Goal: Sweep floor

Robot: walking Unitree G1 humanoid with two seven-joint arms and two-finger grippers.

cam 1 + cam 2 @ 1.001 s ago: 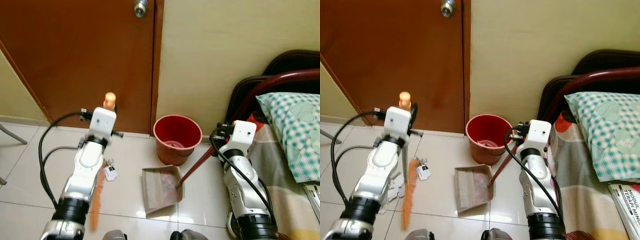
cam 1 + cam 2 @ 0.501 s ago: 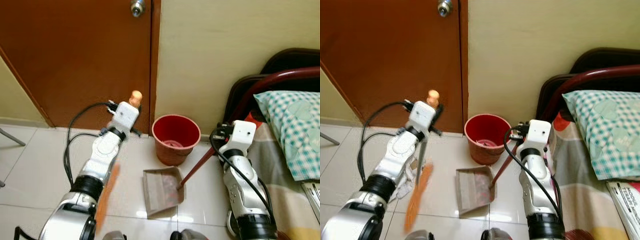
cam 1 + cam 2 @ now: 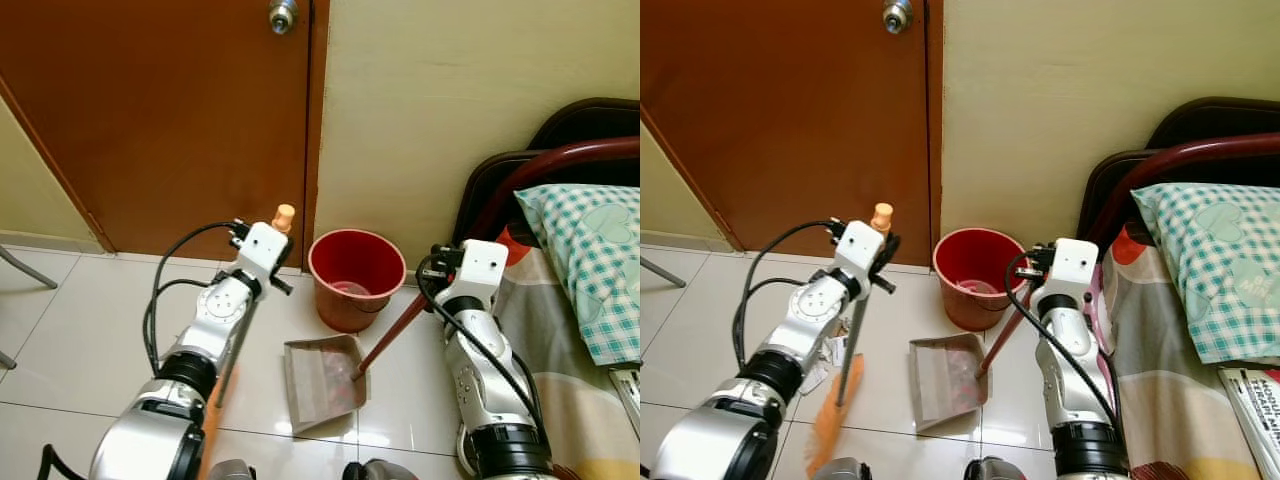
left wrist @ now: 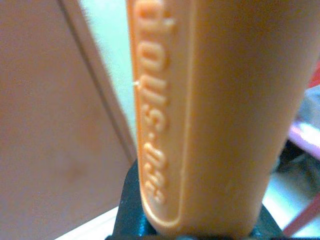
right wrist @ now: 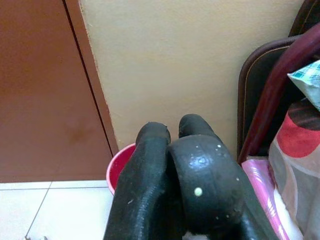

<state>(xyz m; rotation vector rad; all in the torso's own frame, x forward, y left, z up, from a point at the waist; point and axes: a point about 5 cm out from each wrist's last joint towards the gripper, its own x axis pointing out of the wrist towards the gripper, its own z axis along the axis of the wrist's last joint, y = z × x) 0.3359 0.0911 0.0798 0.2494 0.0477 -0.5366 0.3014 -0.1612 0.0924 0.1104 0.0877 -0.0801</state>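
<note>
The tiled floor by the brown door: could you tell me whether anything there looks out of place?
Yes: small white scraps of litter lie on the white tiled floor, beside the left arm and left of the grey dustpan, not yet swept in. The red bucket stands upright.

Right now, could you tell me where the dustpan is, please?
The dustpan lies on the tiled floor just in front of the red bucket, between the two arms, its long handle running up to the right gripper.

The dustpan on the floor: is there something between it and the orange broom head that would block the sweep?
Nothing visible blocks it. Between the orange broom head, held by the left gripper, and the dustpan lies bare tile. The red bucket stands behind the dustpan, out of that path.
</note>
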